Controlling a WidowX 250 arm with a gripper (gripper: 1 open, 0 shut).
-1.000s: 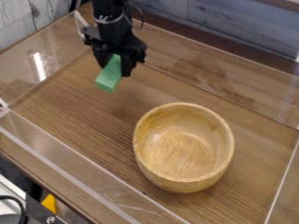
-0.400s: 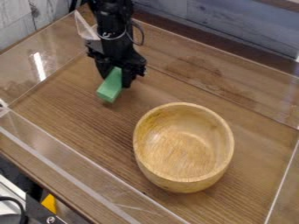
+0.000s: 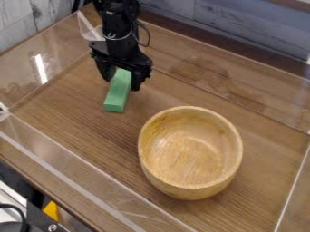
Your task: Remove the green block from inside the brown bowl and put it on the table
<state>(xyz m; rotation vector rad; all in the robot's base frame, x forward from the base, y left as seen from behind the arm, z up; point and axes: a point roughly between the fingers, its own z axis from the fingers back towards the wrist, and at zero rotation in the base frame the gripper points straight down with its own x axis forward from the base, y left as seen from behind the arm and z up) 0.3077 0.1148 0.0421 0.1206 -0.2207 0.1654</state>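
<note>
Green block out of the bowl, gripper right over it.

In the one camera view we see the black arm come down from the top edge, pointing almost straight down at the table. The gripper sits over the top end of the green block, and its jaws look spread apart on each side of it; we cannot tell if they touch it. The block leans or lies on the wood, left of the brown bowl and well apart from it. The bowl sits near the front right. Clear walls stand around the table edges. Bare wood lies between block and bowl, and nothing blocks the arm.
</note>
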